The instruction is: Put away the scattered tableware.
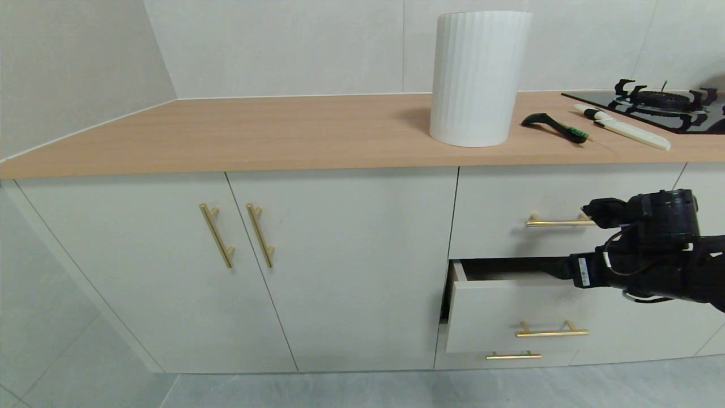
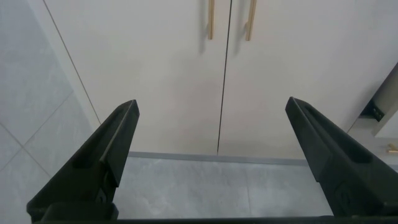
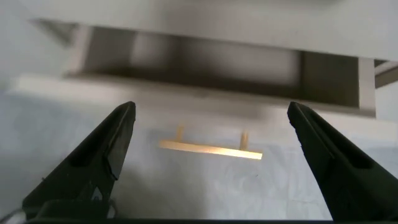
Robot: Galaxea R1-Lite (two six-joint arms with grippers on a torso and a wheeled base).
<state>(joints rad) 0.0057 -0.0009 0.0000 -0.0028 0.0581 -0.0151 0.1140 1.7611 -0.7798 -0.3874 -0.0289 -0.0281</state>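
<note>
A black-handled peeler (image 1: 556, 127) and a white knife (image 1: 624, 128) lie on the wooden countertop (image 1: 283, 133), right of a tall white ribbed container (image 1: 478, 79). Below them the middle drawer (image 1: 510, 309) stands pulled partly out, its inside dark. My right gripper (image 3: 210, 111) is open over that drawer's front, with the gold drawer handle (image 3: 211, 149) beneath it and nothing between its fingers. In the head view the right arm (image 1: 651, 255) hangs in front of the drawers. My left gripper (image 2: 211, 109) is open and empty, low before the cabinet doors (image 2: 224, 81).
A black gas hob (image 1: 662, 105) sits at the counter's far right. Two cabinet doors with gold handles (image 1: 238, 235) are shut on the left. The top drawer handle (image 1: 558, 222) lies just left of my right arm. Grey tiled floor (image 1: 368, 391) runs along the cabinet base.
</note>
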